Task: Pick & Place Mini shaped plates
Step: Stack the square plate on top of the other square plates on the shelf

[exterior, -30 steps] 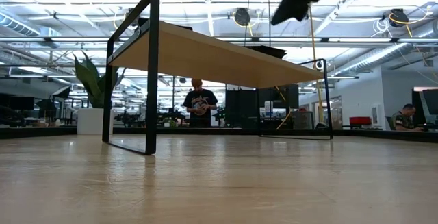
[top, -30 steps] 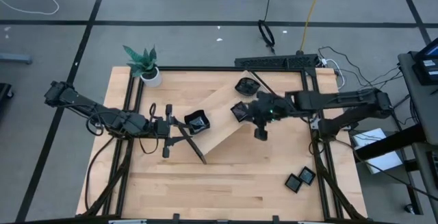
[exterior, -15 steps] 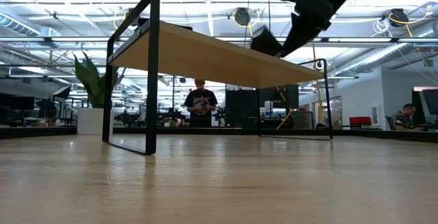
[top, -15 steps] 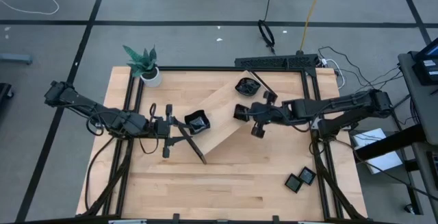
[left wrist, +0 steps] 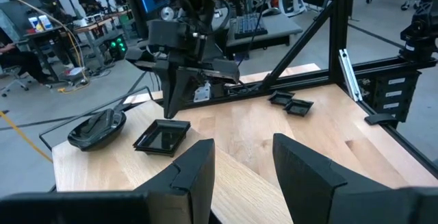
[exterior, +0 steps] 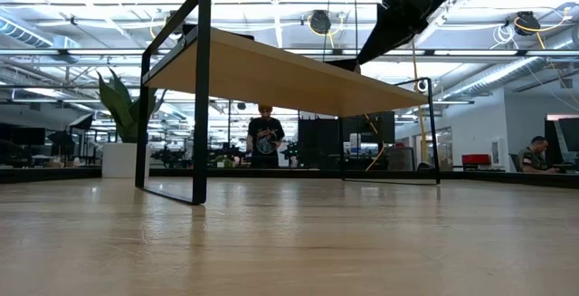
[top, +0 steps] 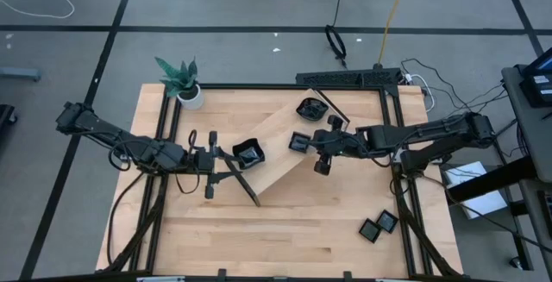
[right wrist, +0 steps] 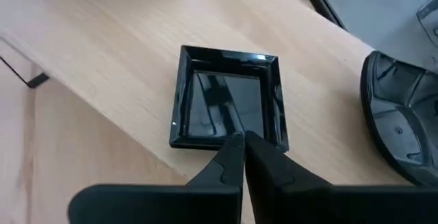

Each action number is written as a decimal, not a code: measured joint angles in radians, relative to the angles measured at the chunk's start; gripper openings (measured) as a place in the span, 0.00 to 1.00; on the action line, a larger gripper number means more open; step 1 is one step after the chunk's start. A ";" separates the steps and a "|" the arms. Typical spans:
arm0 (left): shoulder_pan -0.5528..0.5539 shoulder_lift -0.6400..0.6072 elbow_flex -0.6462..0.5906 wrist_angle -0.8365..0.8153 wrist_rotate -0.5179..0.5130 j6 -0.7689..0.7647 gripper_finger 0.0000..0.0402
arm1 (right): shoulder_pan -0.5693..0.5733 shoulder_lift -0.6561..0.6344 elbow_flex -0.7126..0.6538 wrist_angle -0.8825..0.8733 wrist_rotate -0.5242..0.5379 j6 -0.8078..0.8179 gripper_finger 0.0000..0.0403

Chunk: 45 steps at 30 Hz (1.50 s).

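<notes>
The right end effector [right wrist: 241, 148] is pinched together on the near rim of a square mini plate [right wrist: 228, 99], which sits on the pale wooden tray [top: 278, 148] just left of a rounded plate [top: 310, 108]. To finish well, the plate should probably lie flat before release, clear of its neighbour. The left end effector [left wrist: 241, 166], fingers apart and empty, waits at the tray's left end.

A grey tiled floor [top: 216, 6] surrounds the pale wooden desk [top: 285, 230]; a small green potted plant [top: 179, 79] stands at its far left corner.
</notes>
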 joint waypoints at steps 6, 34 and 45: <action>0.000 0.000 0.000 0.000 0.000 0.000 0.38 | 0.043 -0.076 0.001 -0.013 -0.206 0.000 0.00; 0.000 0.000 0.000 0.000 0.000 0.000 0.38 | 0.822 -0.205 -0.346 -0.497 -0.513 1.304 0.25; 0.000 0.000 0.000 0.000 0.000 0.000 0.38 | 0.809 -0.206 -0.492 -0.373 -0.677 1.393 0.25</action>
